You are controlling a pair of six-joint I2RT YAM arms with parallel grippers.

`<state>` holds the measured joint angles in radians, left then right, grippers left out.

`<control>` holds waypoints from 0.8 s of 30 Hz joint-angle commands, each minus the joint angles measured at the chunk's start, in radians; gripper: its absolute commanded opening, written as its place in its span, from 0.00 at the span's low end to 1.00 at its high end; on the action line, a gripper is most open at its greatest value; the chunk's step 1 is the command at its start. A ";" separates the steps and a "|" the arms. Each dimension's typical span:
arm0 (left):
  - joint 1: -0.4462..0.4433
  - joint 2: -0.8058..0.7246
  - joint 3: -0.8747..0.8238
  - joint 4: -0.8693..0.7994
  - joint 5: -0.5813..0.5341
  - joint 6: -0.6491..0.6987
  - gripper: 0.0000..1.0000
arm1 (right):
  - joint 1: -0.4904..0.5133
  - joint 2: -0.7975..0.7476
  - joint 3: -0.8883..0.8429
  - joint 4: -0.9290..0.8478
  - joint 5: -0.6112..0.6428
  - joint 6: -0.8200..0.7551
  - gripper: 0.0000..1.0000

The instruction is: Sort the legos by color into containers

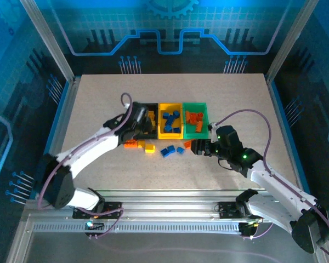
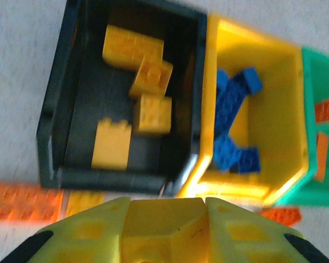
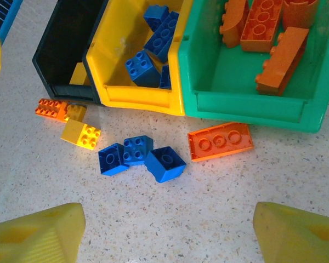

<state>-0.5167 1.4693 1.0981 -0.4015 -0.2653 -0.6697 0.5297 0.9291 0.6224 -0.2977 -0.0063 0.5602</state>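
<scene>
Sorting under way: left gripper [image 1: 136, 133] clamped on a yellow brick [image 2: 164, 224], right gripper [image 1: 194, 147] open over the loose pile.

Top view: the containers stand in one row mid-tabletop [image 1: 236, 109], walls touching: black bin [image 1: 149, 104], yellow bin [image 1: 170, 135], green bin [image 1: 196, 133]. The left gripper is at the black bin's near wall. The right gripper is off the green bin's near right corner. Bare room runs to every edge. Left wrist: the jaws are closed tight on the yellow brick, presumably bound for the black bin. That bin holds four yellow legos [image 2: 152, 114], with free floor along its left wall. An orange brick [image 2: 19, 201] and a loose yellow brick [image 2: 83, 203] lie just outside its near wall. Right wrist: the jaws are wide apart and hold nothing. Ahead lie three touching blue bricks [image 3: 140, 156] and a flat orange brick [image 3: 219, 141] just beside the green bin's near wall. Approach from the near edge looks unobstructed.
</scene>
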 commanded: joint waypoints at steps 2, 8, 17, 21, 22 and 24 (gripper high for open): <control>0.057 0.189 0.148 -0.036 -0.062 0.071 0.28 | 0.000 -0.025 0.000 -0.020 0.031 0.000 0.82; 0.103 0.356 0.320 -0.085 -0.130 0.080 0.29 | -0.005 -0.046 -0.005 -0.030 0.026 0.004 0.82; 0.130 0.470 0.432 -0.152 -0.134 0.086 0.52 | -0.008 -0.077 -0.008 -0.044 0.038 0.017 0.82; 0.127 0.398 0.392 -0.106 -0.086 0.063 0.79 | -0.010 -0.094 -0.006 -0.059 0.052 0.021 0.85; 0.124 0.373 0.384 -0.100 -0.076 0.058 0.84 | -0.010 -0.097 -0.004 -0.063 0.054 0.020 0.85; 0.118 0.323 0.370 -0.093 -0.053 0.052 0.93 | -0.012 -0.101 -0.001 -0.068 0.056 0.018 0.86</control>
<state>-0.3912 1.8969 1.4818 -0.5026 -0.3580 -0.6086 0.5270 0.8448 0.6205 -0.3454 0.0265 0.5720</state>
